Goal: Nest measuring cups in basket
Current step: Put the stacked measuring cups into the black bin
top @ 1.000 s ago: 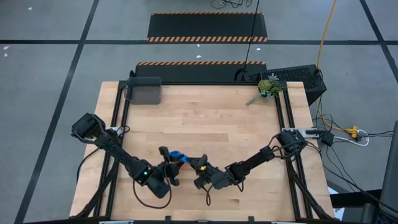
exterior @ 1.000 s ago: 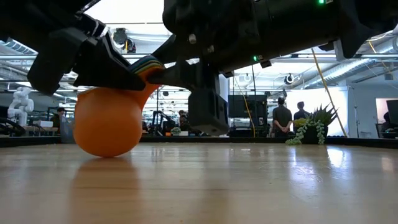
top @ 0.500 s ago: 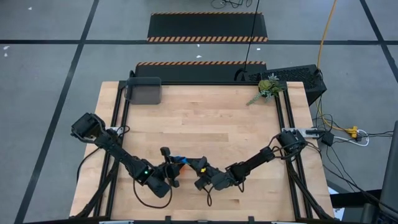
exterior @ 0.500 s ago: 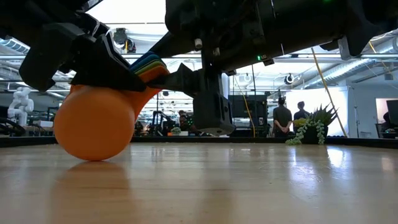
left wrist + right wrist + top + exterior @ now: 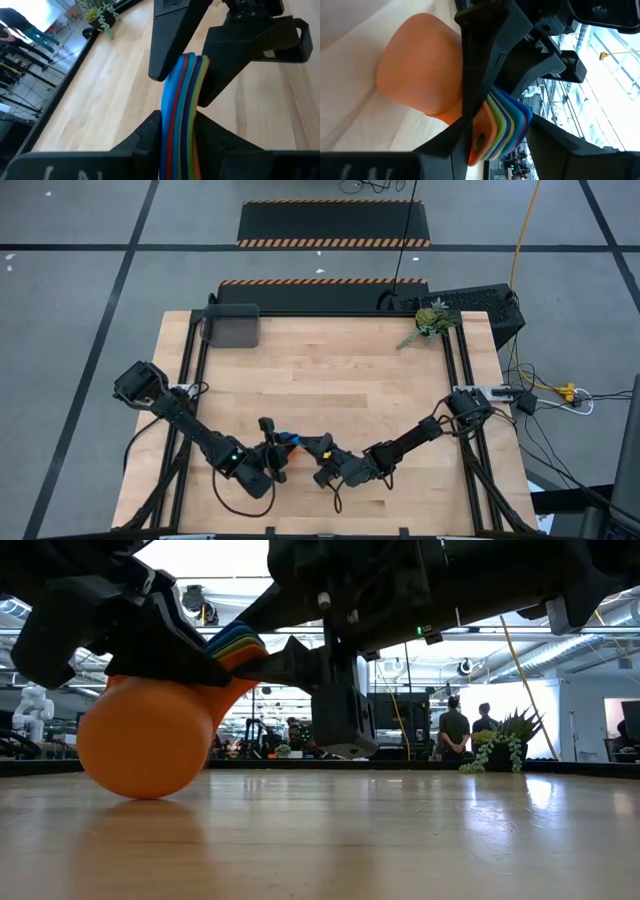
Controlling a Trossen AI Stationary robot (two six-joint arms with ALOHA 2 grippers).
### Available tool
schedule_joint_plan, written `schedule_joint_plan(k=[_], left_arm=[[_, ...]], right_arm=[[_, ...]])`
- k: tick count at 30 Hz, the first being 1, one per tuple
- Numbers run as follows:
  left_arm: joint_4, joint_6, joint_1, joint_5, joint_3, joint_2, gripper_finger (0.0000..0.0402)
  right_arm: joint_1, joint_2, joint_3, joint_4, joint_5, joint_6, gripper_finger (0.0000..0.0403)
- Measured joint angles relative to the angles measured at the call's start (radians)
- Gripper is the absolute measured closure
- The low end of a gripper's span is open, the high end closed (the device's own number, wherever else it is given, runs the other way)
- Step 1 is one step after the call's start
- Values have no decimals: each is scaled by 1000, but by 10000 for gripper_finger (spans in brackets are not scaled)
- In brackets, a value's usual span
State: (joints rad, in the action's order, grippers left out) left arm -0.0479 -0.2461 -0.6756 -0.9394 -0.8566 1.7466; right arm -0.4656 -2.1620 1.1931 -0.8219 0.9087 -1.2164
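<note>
The measuring cups are nested in one stack, the orange one outermost. Their coloured handles lie side by side. The stack sits near the table's near edge, between both grippers. My left gripper is shut on the handles. My right gripper is open, with a finger on either side of the handles' free ends. The orange bowl's round underside is down at the table top. The dark grey basket stands at the far left corner. My left gripper pinches the packed handles between its two fingers, which press on the stack's outer flat faces partway along. It comes from the table's left, slanting a little downward. The bowls hang below the handles, and the orange bowl appears to rest on the table. My right gripper's one finger lies right beside the orange handle's end. I cannot tell whether it touches.
A green plant sprig lies at the far right corner. Bare wood stretches between the grippers and the basket. People stand in the room beyond the far edge.
The stack has shifted in my left gripper's hold. The orange bowl has moved toward the table's left and near edges and sits low on the wood. My left gripper has rolled slightly. Both arms have kept their places.
</note>
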Motion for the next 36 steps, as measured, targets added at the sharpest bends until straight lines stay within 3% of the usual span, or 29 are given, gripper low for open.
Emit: schedule_joint_plan(k=[14, 25, 29, 36], left_arm=[[1, 96, -32, 8, 0, 1, 316], [43, 180, -59, -24, 3, 4, 306], [45, 141, -58, -41, 3, 4, 270], [72, 78, -81, -39, 2, 6, 153]], right_arm=[[0, 1, 0, 12, -57, 82, 258], [0, 1, 0, 6, -82, 169, 325], [0, 1, 0, 10, -79, 155, 330], [1, 1, 1, 10, -67, 143, 331]])
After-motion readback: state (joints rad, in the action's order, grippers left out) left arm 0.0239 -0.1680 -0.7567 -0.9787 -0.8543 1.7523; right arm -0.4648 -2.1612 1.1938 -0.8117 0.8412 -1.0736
